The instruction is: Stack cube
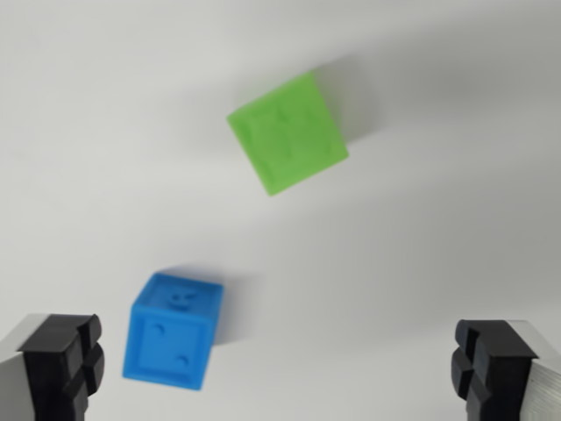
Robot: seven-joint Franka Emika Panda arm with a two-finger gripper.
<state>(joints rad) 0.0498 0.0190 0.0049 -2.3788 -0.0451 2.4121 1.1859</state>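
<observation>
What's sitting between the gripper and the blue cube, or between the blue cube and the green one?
Nothing visible. The open gripper holds nothing, the blue cube sits near its left finger, and only bare white surface separates it from the green cube.

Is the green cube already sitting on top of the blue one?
No, the green cube lies on the white surface apart from the blue cube, with bare table between them.

A bare test bench or lab setup, judging by the plain white tabletop [105, 132] below the gripper [280, 373], with only two small moulded plastic cubes, green [287, 133] ahead and blue [173, 330] nearer
</observation>
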